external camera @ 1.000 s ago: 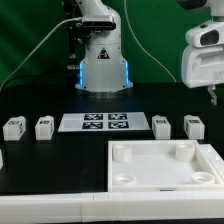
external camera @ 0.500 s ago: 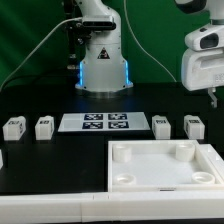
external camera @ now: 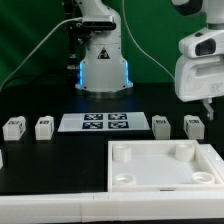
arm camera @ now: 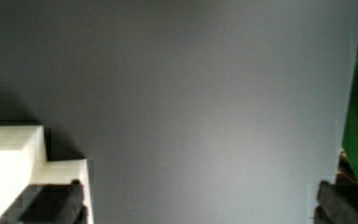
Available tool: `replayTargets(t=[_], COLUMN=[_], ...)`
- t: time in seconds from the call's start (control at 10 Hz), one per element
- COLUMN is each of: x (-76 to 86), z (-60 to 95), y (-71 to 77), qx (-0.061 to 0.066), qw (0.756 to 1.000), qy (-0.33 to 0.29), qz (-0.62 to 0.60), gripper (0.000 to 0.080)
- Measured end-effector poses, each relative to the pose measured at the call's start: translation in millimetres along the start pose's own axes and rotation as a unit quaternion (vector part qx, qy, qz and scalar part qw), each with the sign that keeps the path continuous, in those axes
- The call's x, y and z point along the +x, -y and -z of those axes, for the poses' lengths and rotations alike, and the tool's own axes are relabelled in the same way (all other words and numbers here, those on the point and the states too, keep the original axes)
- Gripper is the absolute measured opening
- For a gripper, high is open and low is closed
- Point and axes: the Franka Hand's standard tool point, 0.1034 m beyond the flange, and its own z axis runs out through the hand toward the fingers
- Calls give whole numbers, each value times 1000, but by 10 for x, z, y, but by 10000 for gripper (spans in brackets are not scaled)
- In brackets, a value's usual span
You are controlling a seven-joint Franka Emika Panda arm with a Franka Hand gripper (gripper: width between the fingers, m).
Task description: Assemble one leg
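Four small white legs with tags stand on the black table: two on the exterior view's left [external camera: 13, 127] [external camera: 44, 127] and two on its right [external camera: 162, 125] [external camera: 194, 126]. My gripper [external camera: 206, 104] hangs in the air over bare table to the right of the rightmost leg, apart from it. In the wrist view the gripper [arm camera: 201, 200] is open and empty, its dark fingertips [arm camera: 51, 205] wide apart over a blurred grey surface. A white block corner [arm camera: 16, 165] shows beside one finger; I cannot tell which part it is.
The large white tray-like piece [external camera: 205, 182] with round corner sockets lies at the front right. The marker board [external camera: 104, 122] lies mid-table between the leg pairs. The robot base [external camera: 103, 60] stands behind it. Another white piece [external camera: 2, 158] shows at the left edge.
My gripper has moved toward the exterior view's left and slightly lower, closer to the rightmost leg. The parts on the table have not moved.
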Motion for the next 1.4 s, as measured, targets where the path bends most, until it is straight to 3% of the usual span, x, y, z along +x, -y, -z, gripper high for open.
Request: replayTargets(t=[0.1, 0.5, 0.9, 1.1, 1.4], x=[27, 88, 48, -82, -395], z=[-48, -71, -89, -70, 0], y=[-50, -480, -525, -585, -945], qx=[2, -1, -3, -12, -32], qw=[1000, 999, 999, 994, 971], qy=[-7, -17, 3, 98, 237], qz=[13, 48, 52, 48, 24], gripper=[649, 649, 649, 649, 649])
